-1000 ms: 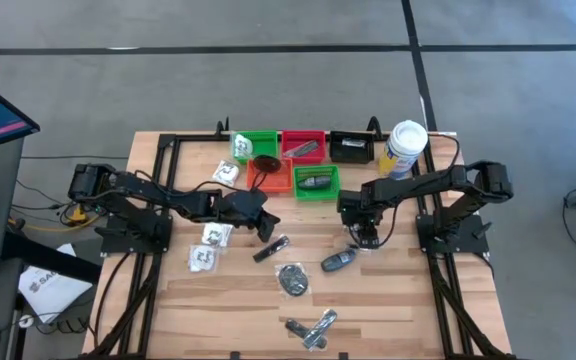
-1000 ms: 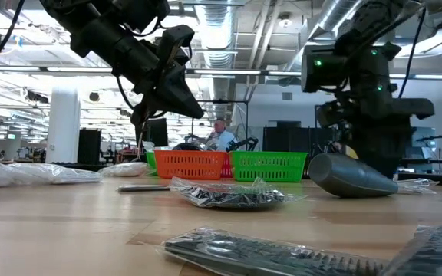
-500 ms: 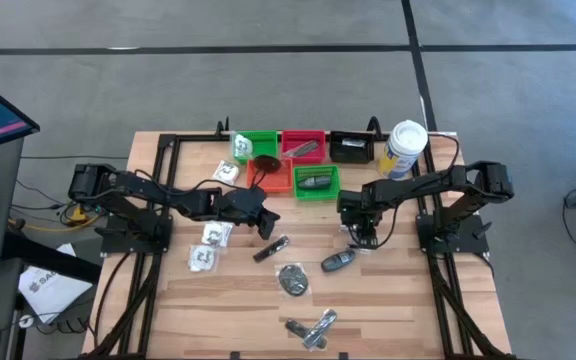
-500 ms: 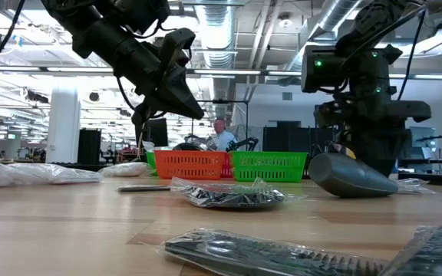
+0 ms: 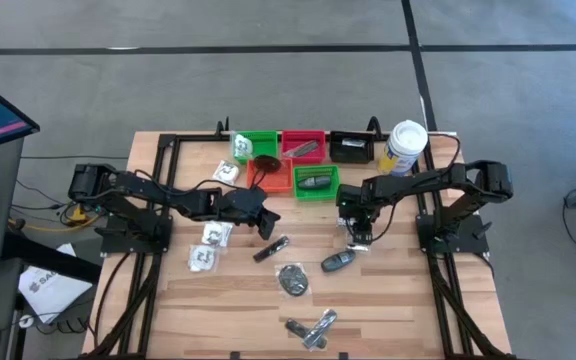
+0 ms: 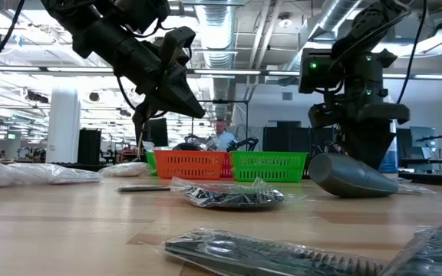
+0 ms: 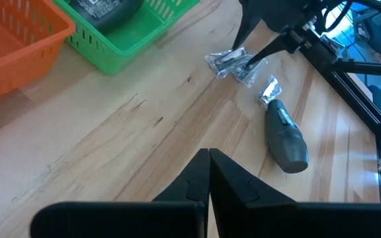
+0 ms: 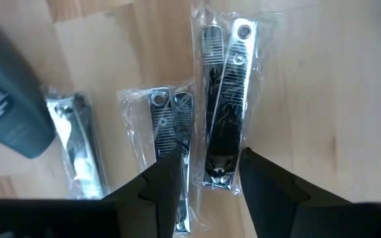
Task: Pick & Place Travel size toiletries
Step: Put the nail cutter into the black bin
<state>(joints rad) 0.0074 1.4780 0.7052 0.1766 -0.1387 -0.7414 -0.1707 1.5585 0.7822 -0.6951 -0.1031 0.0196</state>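
I've got the R gripper (image 8: pixel 204 173) down over a bagged nail clipper (image 8: pixel 222 99) on the table (image 5: pixel 398 300), just in front of the green tray (image 5: pixel 317 184); its fingers (image 8: pixel 161 182) stand partway open either side of the packet's near end, and I can't tell if they actually grip it or just straddle it. Two more bagged clippers lie right beside it, a smaller one (image 8: pixel 170 132) touching its bag and another (image 8: pixel 78 142) next to a dark grey oval item (image 7: pixel 285 135). L gripper (image 7: pixel 208 178) hangs above the table's mid-left w/ fingers pressed together, nothing in them. Rest of the toiletries are spread on the wood: white-content packets (image 5: pixel 208 247) near the L arm, a round black piece in plastic (image 5: pixel 292 279) centre, silvery pieces (image 5: pixel 313 328) at the front edge. Orange tray (image 6: pixel 191 164) sits by the green one.
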